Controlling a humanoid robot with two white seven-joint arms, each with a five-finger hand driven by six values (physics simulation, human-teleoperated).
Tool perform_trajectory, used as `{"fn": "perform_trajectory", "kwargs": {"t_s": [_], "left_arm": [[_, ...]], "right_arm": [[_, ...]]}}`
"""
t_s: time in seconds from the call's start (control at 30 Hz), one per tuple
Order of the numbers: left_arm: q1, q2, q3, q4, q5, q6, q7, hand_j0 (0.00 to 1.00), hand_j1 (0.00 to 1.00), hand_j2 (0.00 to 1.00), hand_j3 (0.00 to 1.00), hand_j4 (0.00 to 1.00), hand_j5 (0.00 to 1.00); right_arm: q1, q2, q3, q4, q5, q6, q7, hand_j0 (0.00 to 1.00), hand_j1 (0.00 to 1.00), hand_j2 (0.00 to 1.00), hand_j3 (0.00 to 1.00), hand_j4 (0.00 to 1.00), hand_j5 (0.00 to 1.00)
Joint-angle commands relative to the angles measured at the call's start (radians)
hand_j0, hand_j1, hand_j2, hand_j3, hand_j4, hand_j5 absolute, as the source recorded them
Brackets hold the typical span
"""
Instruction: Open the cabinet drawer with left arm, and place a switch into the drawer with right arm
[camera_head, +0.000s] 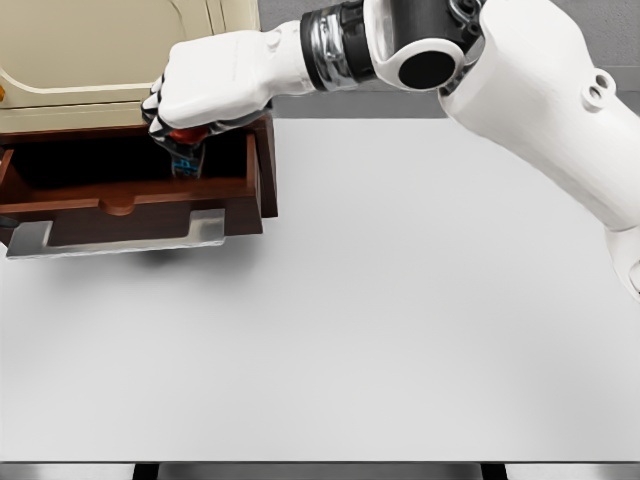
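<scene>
A bare white desk (400, 330) fills the near part of the view, with nothing on it below or to the right of the hand. Farther back, at the upper left, a dark wooden drawer (130, 195) stands pulled out from a cream cabinet (110, 45), its grey handle (120, 238) facing the viewer. The right arm reaches in from the right edge and crosses leftward, so the right hand (205, 95) hangs over the drawer's open cavity, near its right wall. Its fingers are curled shut around the switch (185, 145), a small red and dark object with a bit of blue, which pokes out beneath the hand and dips into the drawer. The left arm is out of view. Judging by this, the opening is done and the switch is carried over; what seems left is to let go and pull the arm away.
</scene>
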Motion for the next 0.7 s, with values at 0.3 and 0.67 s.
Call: {"fn": "perform_trajectory", "kwargs": {"t_s": [0.3, 0.67], "left_arm": [[0.002, -0.001, 0.0, 0.002, 0.008, 0.003, 0.0, 1.0, 1.0, 1.0, 1.0, 1.0, 1.0], [0.002, -0.001, -0.002, 0.0, 0.008, 0.003, 0.0, 1.0, 1.0, 1.0, 1.0, 1.0, 1.0]], "right_arm": [[-0.012, 0.09, 0.026, 0.143, -0.004, 0.003, 0.001, 0.3, 0.3, 0.3, 0.3, 0.3, 0.3], [-0.051, 0.15, 0.026, 0.276, 0.013, 0.003, 0.001, 1.0, 1.0, 1.0, 1.0, 1.0, 1.0]]}}
